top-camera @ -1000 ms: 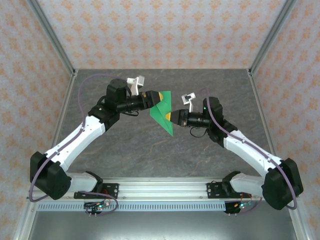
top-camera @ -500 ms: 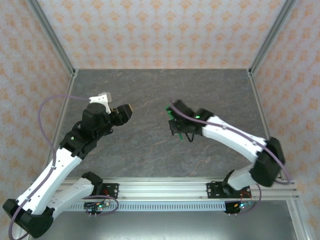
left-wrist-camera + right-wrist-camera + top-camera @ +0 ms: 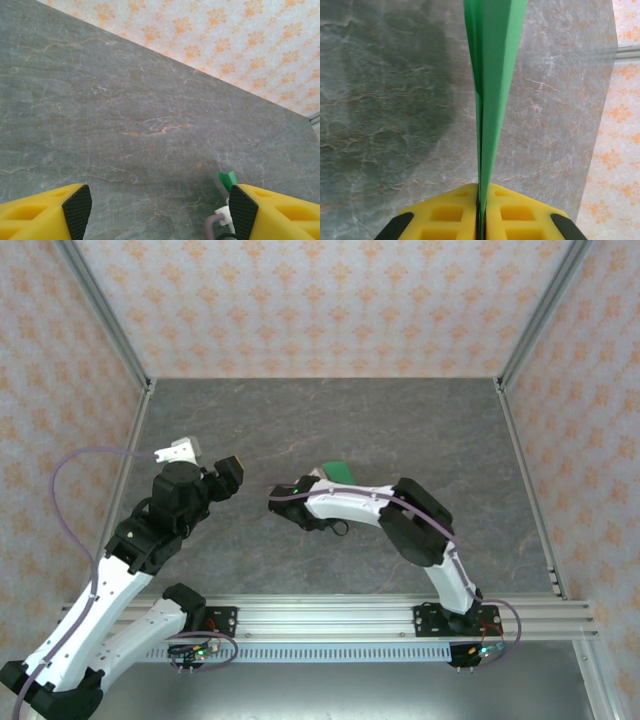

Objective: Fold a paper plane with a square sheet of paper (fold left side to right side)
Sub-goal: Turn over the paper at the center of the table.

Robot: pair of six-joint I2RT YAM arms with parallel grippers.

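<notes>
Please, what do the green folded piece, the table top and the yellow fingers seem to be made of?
The green folded piece looks like thin matte paper: it has a sharp crease and flat layers. The table top looks like grey stone, or perhaps a printed laminate: pale veins, dull sheen. The yellow fingers are probably moulded plastic with recessed pockets, and their black pads look rubbery.

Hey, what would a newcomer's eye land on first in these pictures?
The bright folded green paper, pinched edge-on in the shut yellow right gripper over the middle of the grey stone-look table. Then the left gripper, open and empty, off to the paper's left.
</notes>
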